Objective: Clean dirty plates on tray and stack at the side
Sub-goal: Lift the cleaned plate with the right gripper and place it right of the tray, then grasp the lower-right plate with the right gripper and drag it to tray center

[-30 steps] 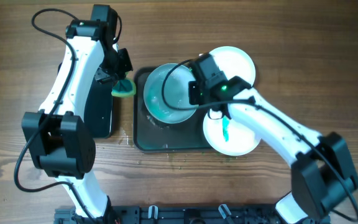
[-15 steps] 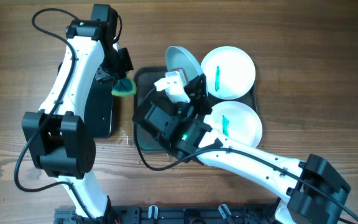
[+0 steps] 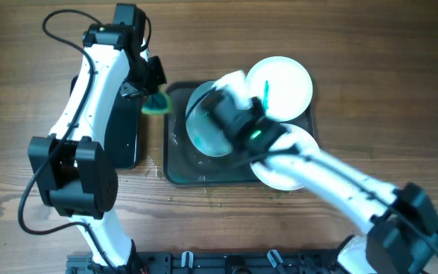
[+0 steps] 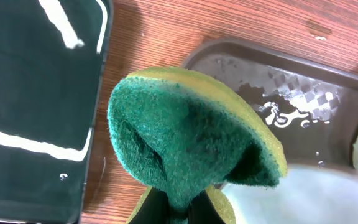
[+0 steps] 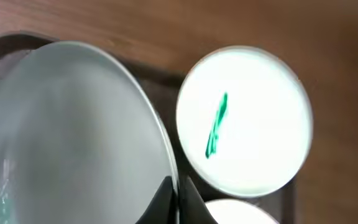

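Observation:
A dark tray sits mid-table. My right gripper is shut on the rim of a pale green plate and holds it over the tray's left part. Two white plates with green smears lie on the tray's right side, one at the back and one at the front, partly under my right arm. My left gripper is shut on a green and yellow sponge at the tray's back-left corner, next to the held plate.
A black mat with white marks lies left of the tray, partly under my left arm. Bare wood table surrounds the tray. Water drops lie on the tray floor.
My right arm has swung about with the pale green plate, which now faces up over the tray's left part. My left gripper with the sponge has edged toward the tray.

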